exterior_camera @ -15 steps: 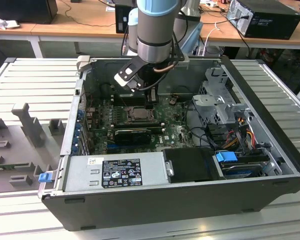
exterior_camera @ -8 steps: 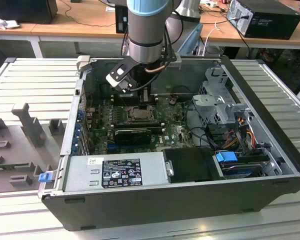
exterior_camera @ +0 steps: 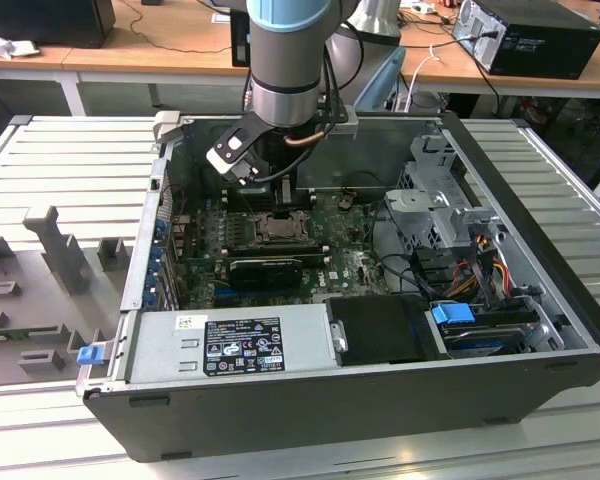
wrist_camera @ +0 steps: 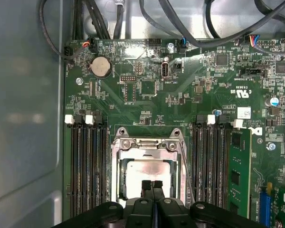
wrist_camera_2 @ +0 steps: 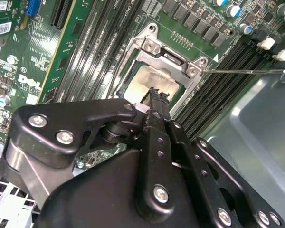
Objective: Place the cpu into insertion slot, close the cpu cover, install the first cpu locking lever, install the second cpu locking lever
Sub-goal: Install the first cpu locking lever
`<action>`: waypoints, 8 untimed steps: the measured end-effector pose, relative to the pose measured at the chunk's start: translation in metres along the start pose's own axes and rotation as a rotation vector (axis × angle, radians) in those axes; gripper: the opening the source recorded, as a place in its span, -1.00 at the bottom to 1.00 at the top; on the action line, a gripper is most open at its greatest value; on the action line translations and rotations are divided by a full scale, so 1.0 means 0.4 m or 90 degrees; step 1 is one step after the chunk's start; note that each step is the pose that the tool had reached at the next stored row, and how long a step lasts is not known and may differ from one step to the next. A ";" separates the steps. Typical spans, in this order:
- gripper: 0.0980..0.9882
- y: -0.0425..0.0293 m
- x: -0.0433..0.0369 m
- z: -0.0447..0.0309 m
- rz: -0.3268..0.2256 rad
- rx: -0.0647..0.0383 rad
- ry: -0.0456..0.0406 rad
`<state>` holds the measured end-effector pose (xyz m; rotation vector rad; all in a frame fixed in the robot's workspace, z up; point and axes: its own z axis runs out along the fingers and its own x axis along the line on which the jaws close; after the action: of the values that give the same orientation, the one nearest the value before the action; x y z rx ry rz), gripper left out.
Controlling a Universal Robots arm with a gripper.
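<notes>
First wrist view: gripper [wrist_camera: 152, 184] fingers pressed together tip to tip, nothing seen between them. The tips hang directly over the cpu [wrist_camera: 149, 171]; contact with its top cannot be judged. The cpu lies flat in the insertion slot [wrist_camera: 123, 180], dull silver face up. The cpu cover [wrist_camera: 115, 161] lies down around the chip, its cut-out framing the metal top, hinge end [wrist_camera: 147, 144] on the side away from the fingers. One thin wire locking lever [wrist_camera: 185, 161] runs along one edge of the cover; in the second wrist view it stretches out over the memory slots [wrist_camera_2: 228, 76]; whether it is latched cannot be told. Black memory slots [wrist_camera: 85, 161] flank the socket on both sides. Exterior view: arm [exterior_camera: 290, 60] reaches down into the open computer case [exterior_camera: 360, 400], above the green motherboard [exterior_camera: 355, 265].
</notes>
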<state>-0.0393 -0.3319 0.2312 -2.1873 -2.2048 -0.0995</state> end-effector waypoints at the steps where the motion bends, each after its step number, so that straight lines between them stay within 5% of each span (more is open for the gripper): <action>1: -0.98 0.000 0.000 0.000 0.000 0.000 0.0000; 8: -0.98 0.000 0.001 -0.010 0.000 0.000 0.0000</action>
<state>-0.0394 -0.3318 0.2354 -2.1875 -2.2046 -0.0996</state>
